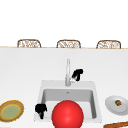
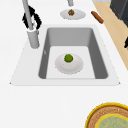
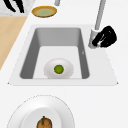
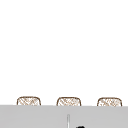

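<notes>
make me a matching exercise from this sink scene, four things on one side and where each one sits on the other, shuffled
Things
1. right hand
2. left hand
3. green ball
4. yellow-rimmed plate

Places
A. on a white dish in the sink basin
B. on the counter, left of the sink in the front view
C. at the base of the faucet
D. at the sink's front left corner

Pairs: 1-C, 2-D, 3-A, 4-B
</notes>
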`<state>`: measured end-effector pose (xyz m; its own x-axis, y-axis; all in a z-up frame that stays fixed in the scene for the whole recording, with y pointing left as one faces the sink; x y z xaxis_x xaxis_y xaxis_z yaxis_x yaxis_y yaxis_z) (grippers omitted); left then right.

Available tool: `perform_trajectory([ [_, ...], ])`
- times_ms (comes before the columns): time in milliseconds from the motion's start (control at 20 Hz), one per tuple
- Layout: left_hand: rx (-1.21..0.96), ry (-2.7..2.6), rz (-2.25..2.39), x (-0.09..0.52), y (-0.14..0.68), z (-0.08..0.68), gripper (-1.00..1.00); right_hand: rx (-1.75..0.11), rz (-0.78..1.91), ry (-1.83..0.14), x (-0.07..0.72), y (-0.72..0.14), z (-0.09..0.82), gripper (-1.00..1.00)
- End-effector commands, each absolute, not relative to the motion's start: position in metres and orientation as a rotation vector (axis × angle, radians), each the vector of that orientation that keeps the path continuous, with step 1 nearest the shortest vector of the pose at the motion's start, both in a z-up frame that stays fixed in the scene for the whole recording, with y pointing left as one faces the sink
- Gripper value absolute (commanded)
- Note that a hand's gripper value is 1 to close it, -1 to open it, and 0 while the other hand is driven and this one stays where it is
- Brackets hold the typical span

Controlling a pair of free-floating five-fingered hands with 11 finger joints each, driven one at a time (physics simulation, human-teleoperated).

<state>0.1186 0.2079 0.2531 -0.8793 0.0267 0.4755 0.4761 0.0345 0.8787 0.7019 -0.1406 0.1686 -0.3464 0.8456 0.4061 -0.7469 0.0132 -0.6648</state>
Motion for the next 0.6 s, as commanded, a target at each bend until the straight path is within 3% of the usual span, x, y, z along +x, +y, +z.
perform_trajectory([
  [0, -0.511, -1.990, -1.910, 0.1186, 0.2079, 0.2531, 0.00, -0.135, 1.620, -0.952, 0.7065, -0.1218, 0.1838, 1.00],
  [550, -0.511, -1.990, -1.910, 0.1186, 0.2079, 0.2531, 0.00, -0.148, 1.595, -0.917, 0.7004, -0.1141, 0.1804, 1.00],
])
